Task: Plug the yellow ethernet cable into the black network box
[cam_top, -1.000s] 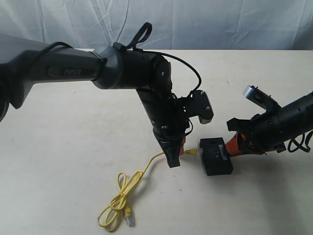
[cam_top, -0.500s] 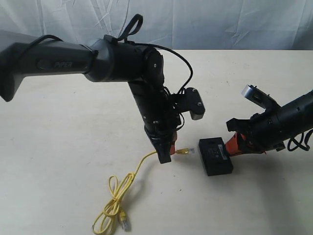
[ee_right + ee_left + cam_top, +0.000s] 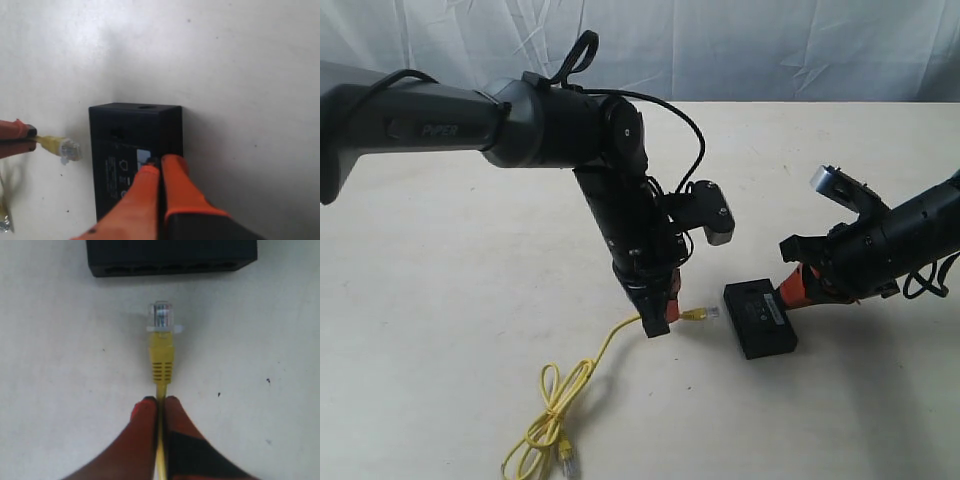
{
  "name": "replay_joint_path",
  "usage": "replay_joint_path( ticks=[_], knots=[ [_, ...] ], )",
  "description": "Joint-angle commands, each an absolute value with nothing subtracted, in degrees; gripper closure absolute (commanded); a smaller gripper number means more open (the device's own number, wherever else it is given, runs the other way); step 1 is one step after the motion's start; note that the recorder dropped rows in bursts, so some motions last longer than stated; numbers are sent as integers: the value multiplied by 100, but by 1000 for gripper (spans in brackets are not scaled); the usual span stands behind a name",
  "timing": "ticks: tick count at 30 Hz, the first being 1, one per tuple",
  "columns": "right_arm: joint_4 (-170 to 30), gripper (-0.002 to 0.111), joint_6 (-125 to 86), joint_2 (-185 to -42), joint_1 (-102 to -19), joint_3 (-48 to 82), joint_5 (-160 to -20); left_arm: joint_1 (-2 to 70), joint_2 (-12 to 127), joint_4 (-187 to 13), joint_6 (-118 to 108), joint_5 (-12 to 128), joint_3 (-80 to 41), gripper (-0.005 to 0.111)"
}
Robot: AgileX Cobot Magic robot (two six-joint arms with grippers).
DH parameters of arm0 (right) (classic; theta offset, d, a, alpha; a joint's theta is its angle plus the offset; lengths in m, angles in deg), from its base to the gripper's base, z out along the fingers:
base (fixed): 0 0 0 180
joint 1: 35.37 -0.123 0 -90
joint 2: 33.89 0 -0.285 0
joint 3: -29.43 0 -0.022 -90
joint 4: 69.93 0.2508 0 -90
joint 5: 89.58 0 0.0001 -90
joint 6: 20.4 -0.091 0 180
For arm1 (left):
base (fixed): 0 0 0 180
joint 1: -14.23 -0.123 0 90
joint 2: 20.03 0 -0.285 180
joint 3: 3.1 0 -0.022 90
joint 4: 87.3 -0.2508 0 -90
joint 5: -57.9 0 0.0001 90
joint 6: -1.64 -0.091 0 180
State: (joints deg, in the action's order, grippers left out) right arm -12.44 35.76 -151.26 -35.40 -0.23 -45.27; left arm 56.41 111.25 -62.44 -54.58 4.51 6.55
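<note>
Just short of the black network box [image 3: 170,255], the left gripper [image 3: 159,402] pinched the yellow ethernet cable [image 3: 161,357]; the right gripper [image 3: 160,161] sat closed over the box.

The yellow ethernet cable [image 3: 161,357] is bright yellow with a see-through plug [image 3: 161,316]. The black network box [image 3: 760,318] is black with a little white label [image 3: 144,156]. The table [image 3: 470,300] is cream.
</note>
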Motion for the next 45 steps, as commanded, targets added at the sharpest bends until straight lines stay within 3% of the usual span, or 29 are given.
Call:
replay_joint_path(
  ticks=[1,45],
  knots=[
    [-1575,109,3667,-15294,-3544,-66,-5198,5667,11050,-6109,-5496,559,648,107],
    [-1500,109,3656,-15283,-3544,-66,-5091,5674,11344,-5801,-5597,885,648,107]
  ],
)
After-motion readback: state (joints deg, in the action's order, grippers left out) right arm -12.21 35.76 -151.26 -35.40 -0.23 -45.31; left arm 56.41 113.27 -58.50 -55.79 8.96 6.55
